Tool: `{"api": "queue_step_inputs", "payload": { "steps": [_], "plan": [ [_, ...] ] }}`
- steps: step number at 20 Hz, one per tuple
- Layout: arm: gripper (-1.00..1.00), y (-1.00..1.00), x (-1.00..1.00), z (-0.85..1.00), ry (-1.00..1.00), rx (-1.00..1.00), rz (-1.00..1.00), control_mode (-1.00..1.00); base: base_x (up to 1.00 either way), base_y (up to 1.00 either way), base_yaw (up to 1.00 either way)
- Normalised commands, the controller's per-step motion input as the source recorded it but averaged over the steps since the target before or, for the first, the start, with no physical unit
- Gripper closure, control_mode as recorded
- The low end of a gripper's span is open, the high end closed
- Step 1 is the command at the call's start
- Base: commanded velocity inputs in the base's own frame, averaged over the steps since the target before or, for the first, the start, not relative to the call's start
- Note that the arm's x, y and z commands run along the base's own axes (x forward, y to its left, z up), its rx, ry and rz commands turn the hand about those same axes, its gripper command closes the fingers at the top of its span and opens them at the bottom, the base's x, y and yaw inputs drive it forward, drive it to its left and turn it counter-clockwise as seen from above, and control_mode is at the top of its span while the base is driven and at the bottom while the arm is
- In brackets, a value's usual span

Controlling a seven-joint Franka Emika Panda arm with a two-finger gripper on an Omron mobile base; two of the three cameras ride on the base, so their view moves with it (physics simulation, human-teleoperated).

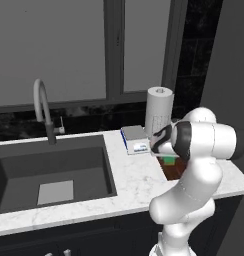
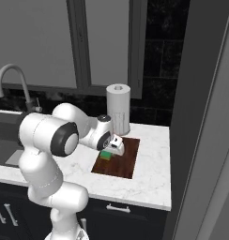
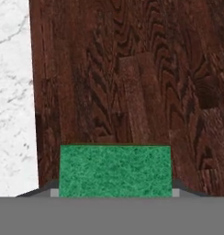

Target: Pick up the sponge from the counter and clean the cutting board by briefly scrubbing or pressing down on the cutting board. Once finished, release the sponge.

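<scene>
The claw [image 2: 112, 149] pinches the sponge [image 3: 115, 170] between its tips, green face toward the hand camera, right over the cutting board [image 3: 132, 82]. White marble desk [image 3: 12, 92] sits off to one side, paper towel roll [image 2: 118, 108] just beyond the claw.

You see the arm covering most of the cutting board [image 1: 173, 169] in the left view, the sponge [image 3: 114, 170] cut off below, and the fingertips hidden, grip unreadable.

Green sponge [image 3: 115, 170], red-brown grained cutting board [image 3: 132, 73]
</scene>
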Motion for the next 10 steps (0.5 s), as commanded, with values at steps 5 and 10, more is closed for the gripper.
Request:
{"api": "queue_step_inputs", "payload": {
  "steps": [5, 10],
  "plan": [
    [1.00, -0.03, 0.55, -0.13, -0.03, 0.00, 0.00, -1.00, 0.00, 0.00, 0.00],
    [1.00, -0.06, 0.59, -0.14, -0.03, 0.00, 0.00, -1.00, 0.00, 0.00, 0.00]
  ]
}}
